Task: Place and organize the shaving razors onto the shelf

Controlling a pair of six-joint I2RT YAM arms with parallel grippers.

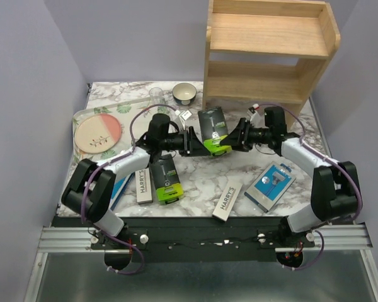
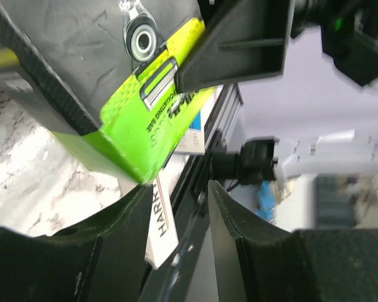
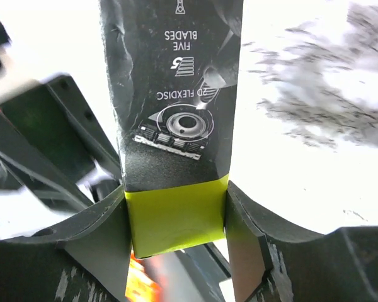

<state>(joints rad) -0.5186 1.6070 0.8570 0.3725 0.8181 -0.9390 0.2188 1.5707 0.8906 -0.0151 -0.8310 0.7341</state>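
Right gripper (image 1: 237,137): closed on the held black box (image 1: 213,129); in the right wrist view (image 3: 176,201) both fingers press the sides of its lime-green end (image 3: 176,217).
Left gripper (image 1: 192,141): fingers stand apart and clamp nothing; in the left wrist view (image 2: 179,189) the lime corner of the box (image 2: 145,126) sits just above the gap, near the left finger.
Held black box: mid-counter between the two grippers, tilted, lime end toward the arms' bases, in front of the shelf (image 1: 271,50) and apart from it.
Shelf: light wood, two tiers, at the far right of the counter (image 1: 195,170); both tiers bare.
Second black box (image 1: 166,178): flat on the counter beside the left arm, lime end nearest.
White HARRY'S box (image 1: 227,202): flat near the front edge, centre.
Other white HARRY'S box (image 1: 144,182): touching the left side of the second black box.
Blue-and-white pack (image 1: 270,184): flat, near the right arm.
Pink plate (image 1: 97,134): on the floral tray (image 1: 82,116), far left.
Bowl (image 1: 184,93): left of the shelf's foot.
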